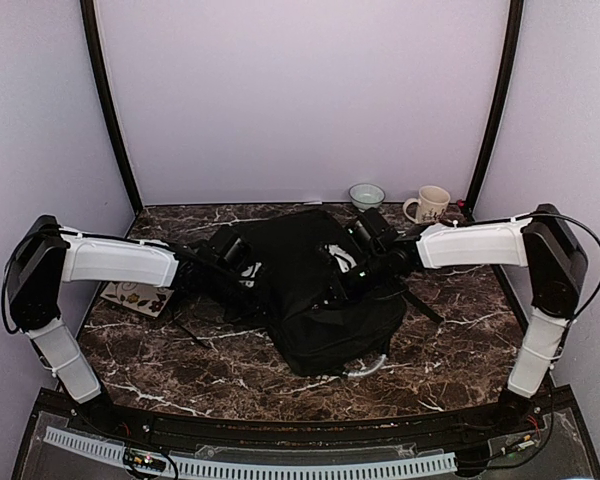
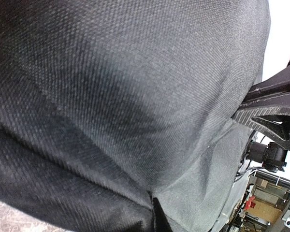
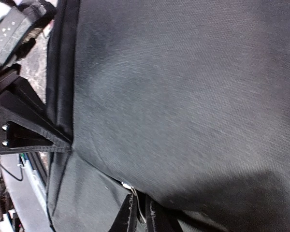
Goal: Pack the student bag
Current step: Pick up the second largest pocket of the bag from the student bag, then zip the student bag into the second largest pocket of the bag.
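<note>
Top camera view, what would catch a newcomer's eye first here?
The big black student bag lies slumped in the middle of the dark marble table, with the left arm's fingers and the right arm's fingers pinching it from either side. Behind it, at the back right, stand a cream mug and a small bowl. A picture card lies on the table under the left arm.

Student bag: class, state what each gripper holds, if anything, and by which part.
Both hold the student bag. The left gripper pinches a fold of its fabric shell; the right gripper seems to pinch the bag's zipper pull.
</note>
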Controlling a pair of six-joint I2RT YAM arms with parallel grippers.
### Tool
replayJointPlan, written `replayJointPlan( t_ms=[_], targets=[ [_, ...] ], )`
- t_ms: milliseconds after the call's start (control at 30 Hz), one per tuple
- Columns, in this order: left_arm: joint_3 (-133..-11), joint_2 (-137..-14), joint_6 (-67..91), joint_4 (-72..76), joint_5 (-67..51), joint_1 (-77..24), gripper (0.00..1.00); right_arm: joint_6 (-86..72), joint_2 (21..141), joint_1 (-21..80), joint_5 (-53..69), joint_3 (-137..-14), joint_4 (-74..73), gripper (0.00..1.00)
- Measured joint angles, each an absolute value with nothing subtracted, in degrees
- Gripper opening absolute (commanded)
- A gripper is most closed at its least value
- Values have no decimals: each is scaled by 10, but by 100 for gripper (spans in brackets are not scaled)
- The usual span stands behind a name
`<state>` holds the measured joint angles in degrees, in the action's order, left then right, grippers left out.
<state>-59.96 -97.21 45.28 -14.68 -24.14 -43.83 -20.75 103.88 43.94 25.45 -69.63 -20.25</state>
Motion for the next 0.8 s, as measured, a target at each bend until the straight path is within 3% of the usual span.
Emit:
replayJointPlan(
  t_ms=[167,400,800],
  targets=[
    [-607,-969,456,-164,-226,-444,0,-204,1035,451,228,-709,-229,10],
    [-616,-969,457,-182,-204,-456,0,-195,1048,470,201,-762,-265,0],
    [-626,-969,457,-198,-184,-462,0,-174,1061,484,145,-802,-329,0]
  ],
)
